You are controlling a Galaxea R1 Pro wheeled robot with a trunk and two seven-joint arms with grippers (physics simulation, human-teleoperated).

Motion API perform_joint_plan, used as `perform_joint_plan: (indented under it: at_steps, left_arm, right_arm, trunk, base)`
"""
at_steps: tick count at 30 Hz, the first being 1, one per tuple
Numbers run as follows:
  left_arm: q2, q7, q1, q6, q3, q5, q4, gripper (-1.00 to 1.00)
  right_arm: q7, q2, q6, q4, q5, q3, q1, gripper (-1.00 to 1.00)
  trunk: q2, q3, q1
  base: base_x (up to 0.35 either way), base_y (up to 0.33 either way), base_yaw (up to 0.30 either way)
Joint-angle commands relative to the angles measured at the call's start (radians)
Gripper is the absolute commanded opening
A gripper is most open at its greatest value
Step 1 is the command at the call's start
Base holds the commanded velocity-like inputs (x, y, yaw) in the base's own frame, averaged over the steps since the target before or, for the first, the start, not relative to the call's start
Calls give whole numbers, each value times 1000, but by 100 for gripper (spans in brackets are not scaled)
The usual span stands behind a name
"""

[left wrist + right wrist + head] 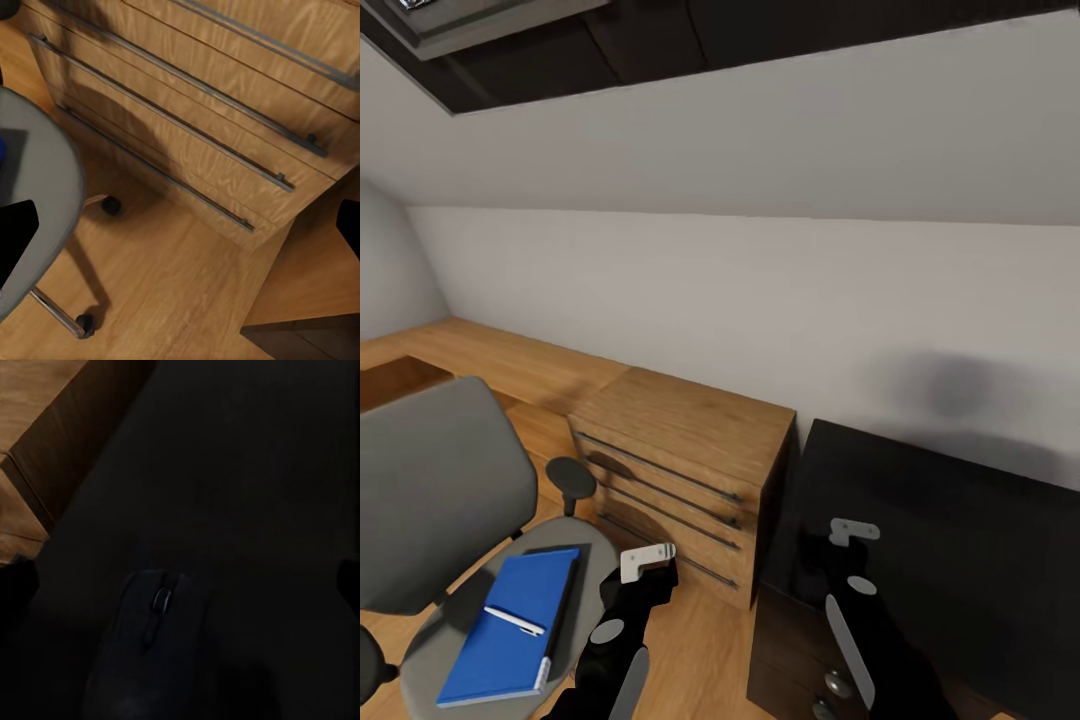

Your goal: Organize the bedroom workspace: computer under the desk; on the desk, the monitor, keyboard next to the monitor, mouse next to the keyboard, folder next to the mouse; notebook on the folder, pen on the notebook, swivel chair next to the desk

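Head view: my right gripper [854, 532] hovers, jaws spread, above the glossy black desk [960, 540]; my left gripper [648, 560], also spread, hangs beside the grey upholstered swivel chair [435, 480] near the light-wood drawer cabinet [680, 450].

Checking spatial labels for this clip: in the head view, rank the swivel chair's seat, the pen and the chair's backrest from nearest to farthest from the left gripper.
1. Swivel chair seat: its edge lies just beside the left gripper, toward the robot's left.
2. Pen: on the blue folder, mid-seat.
3. Backrest: farthest left, behind the seat.
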State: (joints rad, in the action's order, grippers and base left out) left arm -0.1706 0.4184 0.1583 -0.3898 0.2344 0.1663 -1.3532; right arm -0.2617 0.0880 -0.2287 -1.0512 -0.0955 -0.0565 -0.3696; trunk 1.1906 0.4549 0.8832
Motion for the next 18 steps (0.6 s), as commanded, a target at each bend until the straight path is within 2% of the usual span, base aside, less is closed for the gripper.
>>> perform_joint_plan:
  at_steps: [1,5,17,18]
  left_arm:
    - [0,10,1,-3,2,10,-1,100]
    - [0,59,1,-2,3,11,-2,100]
    - [0,69,1,-1,3,13,-5,100]
    - [0,68,0,-2,3,34,-6,100]
  right_arm:
    - [-8,-1,-4,-6,-10,-3,0,100]
    - [-7,0,-7,-23,-15,-3,1,100]
    - [-9,6,-7,-26,-19,-5,1,100]
    - [-10,8,-5,-41,-20,-1,1,100]
  trunk:
    - [-7,-2,-4]
    - [-35,-15,-19]
    - [-119,-52,-65]
    - [-126,-55,-69]
  base:
    - [0,0,0]
    - [-165,0,0]
    - [-329,18,0]
    - [-338,114,-114]
